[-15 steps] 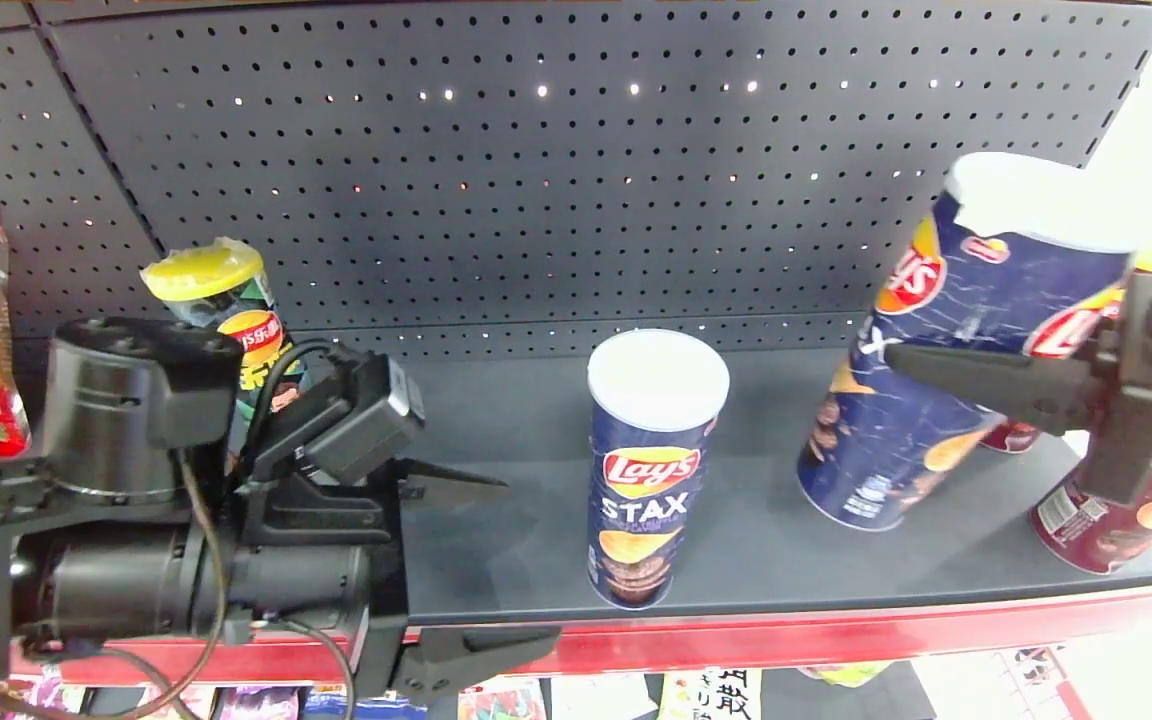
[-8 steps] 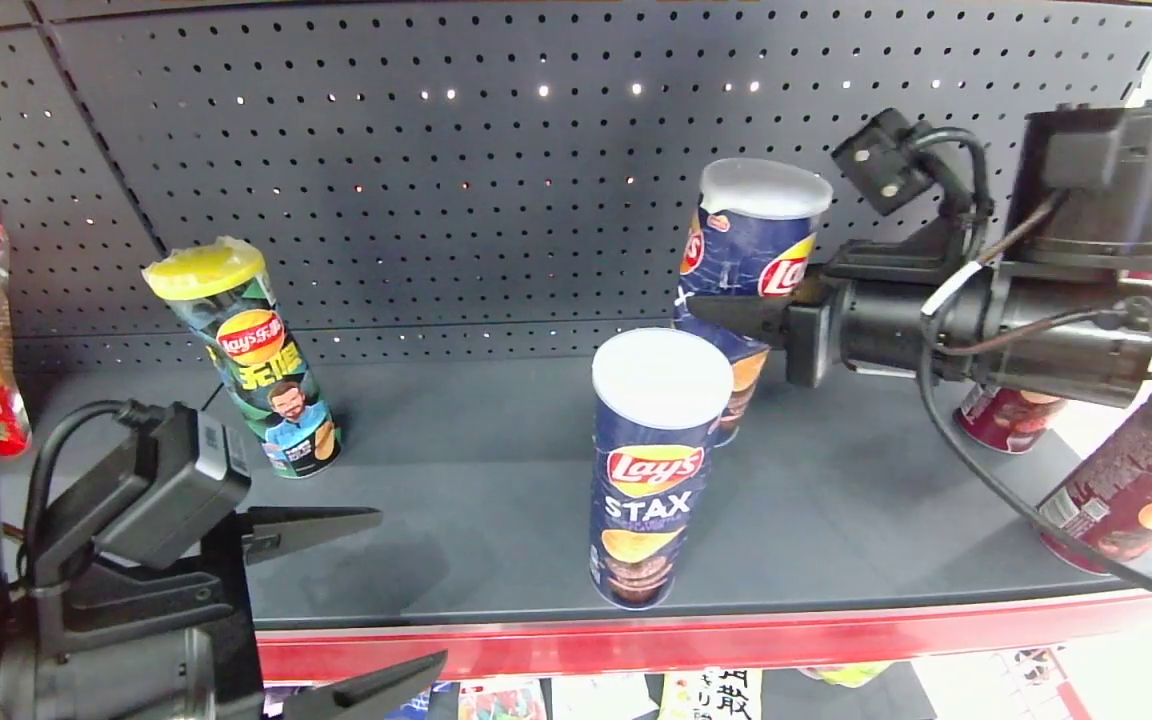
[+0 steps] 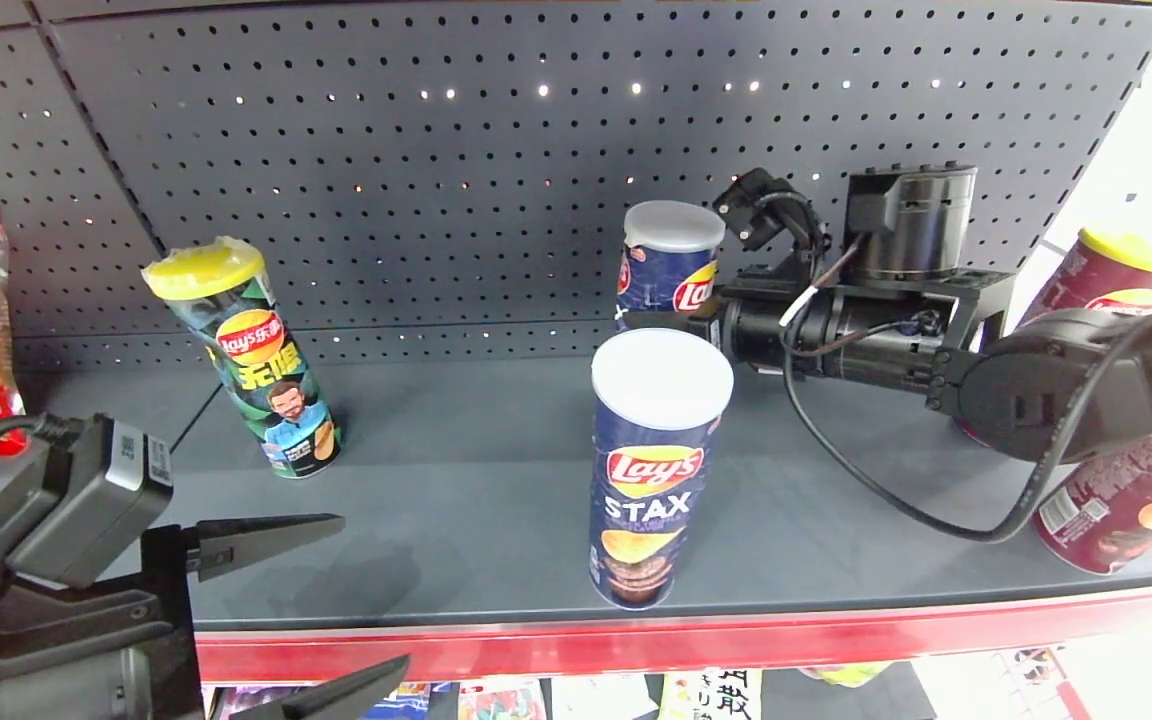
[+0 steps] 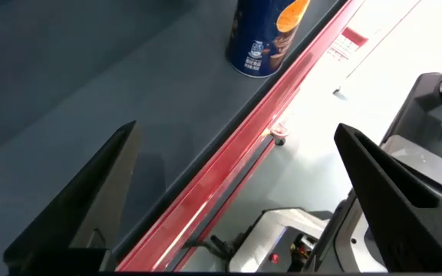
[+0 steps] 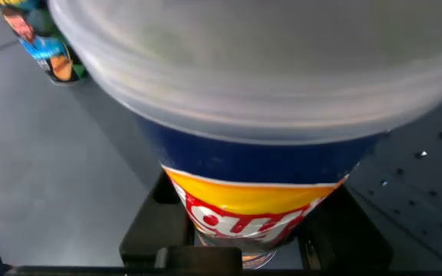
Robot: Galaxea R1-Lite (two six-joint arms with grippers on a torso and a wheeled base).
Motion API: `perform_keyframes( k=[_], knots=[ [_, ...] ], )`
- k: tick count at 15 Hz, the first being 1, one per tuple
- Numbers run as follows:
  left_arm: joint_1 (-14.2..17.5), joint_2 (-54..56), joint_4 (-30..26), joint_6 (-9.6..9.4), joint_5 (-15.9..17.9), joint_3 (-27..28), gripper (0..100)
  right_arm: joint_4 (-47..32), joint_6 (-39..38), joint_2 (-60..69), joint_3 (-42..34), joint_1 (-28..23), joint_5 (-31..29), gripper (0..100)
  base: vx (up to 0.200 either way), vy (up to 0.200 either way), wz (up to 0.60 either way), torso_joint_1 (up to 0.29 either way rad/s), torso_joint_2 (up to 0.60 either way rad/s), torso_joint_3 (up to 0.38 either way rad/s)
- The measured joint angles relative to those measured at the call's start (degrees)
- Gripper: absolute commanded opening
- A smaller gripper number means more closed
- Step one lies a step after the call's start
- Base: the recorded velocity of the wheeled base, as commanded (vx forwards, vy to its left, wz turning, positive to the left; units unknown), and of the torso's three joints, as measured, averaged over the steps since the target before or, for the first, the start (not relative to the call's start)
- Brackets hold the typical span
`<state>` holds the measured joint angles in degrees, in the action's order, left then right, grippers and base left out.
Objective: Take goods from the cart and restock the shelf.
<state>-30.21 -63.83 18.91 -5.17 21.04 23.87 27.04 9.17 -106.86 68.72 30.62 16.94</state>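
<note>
Dark grey shelf [image 3: 476,500] with perforated back panel [image 3: 436,200], right gripper [image 3: 681,320] clamped around a blue chip canister [image 3: 671,250] near the back panel, second blue canister [image 3: 656,470] upright in front of it, left gripper [image 3: 373,590] spread wide and holding nothing at the shelf's front edge, green canister [image 3: 251,360] farther left.

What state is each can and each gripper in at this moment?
Front blue can: upright on the shelf, lid on, free.
Rear blue can: upright, lid on, held by the right gripper, base hidden.
Green can: standing on the shelf, yellow lid on, free.
Maroon cans: standing at the shelf's right end, partly hidden.
Left gripper: fingers open, empty.
Right gripper: shut on the rear blue can.
</note>
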Motion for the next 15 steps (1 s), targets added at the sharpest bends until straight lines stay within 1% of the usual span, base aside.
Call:
perform_keyframes(
  k=[4,9,10,15],
  knots=[
    [0.00,0.22,-0.02,0.00,-0.02,-0.15,100,-0.57,0.22,-0.09,-0.65,-0.55,-0.12,0,0.000,0.000,0.00,0.000,0.00,0.000],
    [-0.02,0.13,-0.02,-0.07,-0.02,-0.09,100,-0.60,0.30,1.35,-3.28,-0.59,-0.04,0,0.000,0.000,0.00,0.000,0.00,0.000],
    [-0.02,0.11,-0.02,-0.07,-0.02,-0.11,100,-0.61,0.30,1.51,-3.75,-0.48,-0.01,100,0.000,0.000,0.00,0.000,0.00,0.000],
    [-0.02,-0.23,-0.05,-0.02,0.13,-0.09,100,-0.11,0.00,2.56,-6.02,0.02,-0.28,100,0.000,0.000,0.00,0.000,0.00,0.000]
  ],
)
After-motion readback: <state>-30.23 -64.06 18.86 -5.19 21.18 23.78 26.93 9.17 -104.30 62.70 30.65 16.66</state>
